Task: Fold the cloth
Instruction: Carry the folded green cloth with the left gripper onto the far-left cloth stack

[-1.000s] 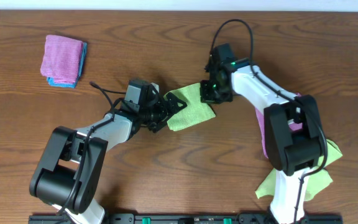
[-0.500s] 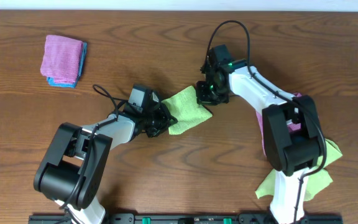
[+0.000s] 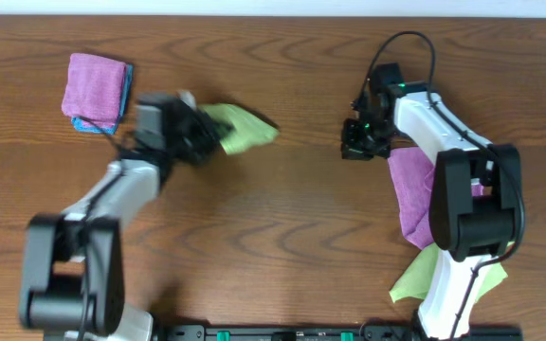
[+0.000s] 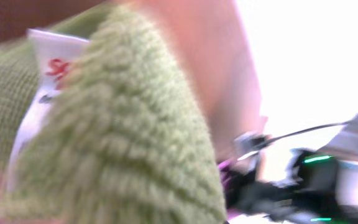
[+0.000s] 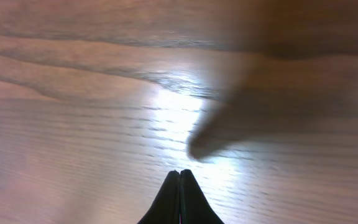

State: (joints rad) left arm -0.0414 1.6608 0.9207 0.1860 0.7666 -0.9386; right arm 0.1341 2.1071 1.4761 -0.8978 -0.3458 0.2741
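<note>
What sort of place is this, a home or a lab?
Probably a robotics test bench: two robot arms at a wooden table, the left tool holding a green cloth, a stack of folded cloths, and a heap of unfolded cloths.

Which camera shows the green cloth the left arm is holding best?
The overhead view. It shows nearly the whole green cloth in the left gripper. The left wrist view is too close: blurry fuzz and a white tag. The right wrist view shows only the table.
</note>
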